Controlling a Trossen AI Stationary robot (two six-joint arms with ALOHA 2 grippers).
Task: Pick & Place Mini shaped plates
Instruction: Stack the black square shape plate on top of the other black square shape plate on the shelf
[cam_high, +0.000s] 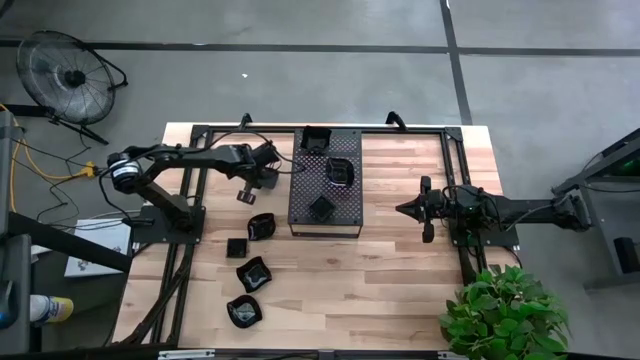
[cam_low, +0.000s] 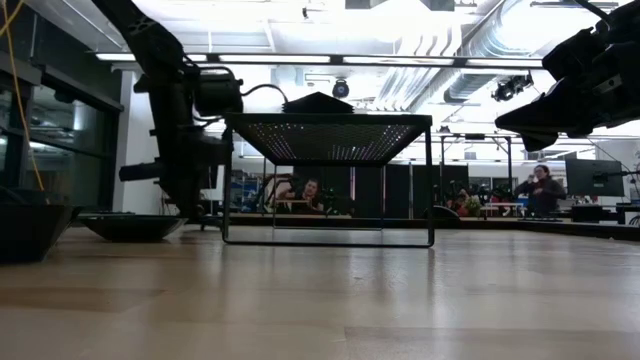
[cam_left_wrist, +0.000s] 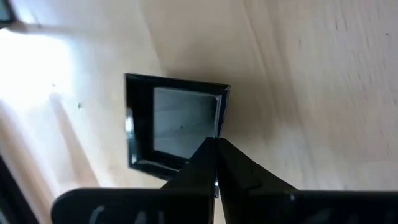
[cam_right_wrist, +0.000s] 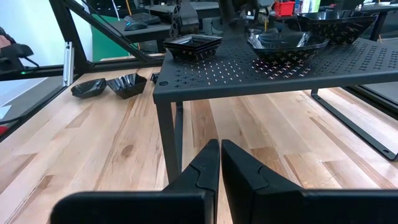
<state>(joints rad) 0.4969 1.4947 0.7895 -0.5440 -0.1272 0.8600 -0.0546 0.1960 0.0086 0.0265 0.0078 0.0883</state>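
Note:
My left gripper is left of the perforated black tray and is shut on a small square black plate, which also shows in the high view. The low view shows this plate level above the table. Three mini plates sit on the tray: one at its far end, one in the middle and one near its front. Several more plates rest on the wood, among them one and another. My right gripper is shut and empty, right of the tray. My left gripper pinches the square plate's rim between its two fingers, on one side close to a corner. The fingers come from above, slanting down. The plate hangs level, hollow side up, lifted clear of the table.
The tray stands on thin legs with open room under it. A black frame rail runs along the table's right side, and a potted plant stands at the near right corner. Bare wood lies in front of the tray.

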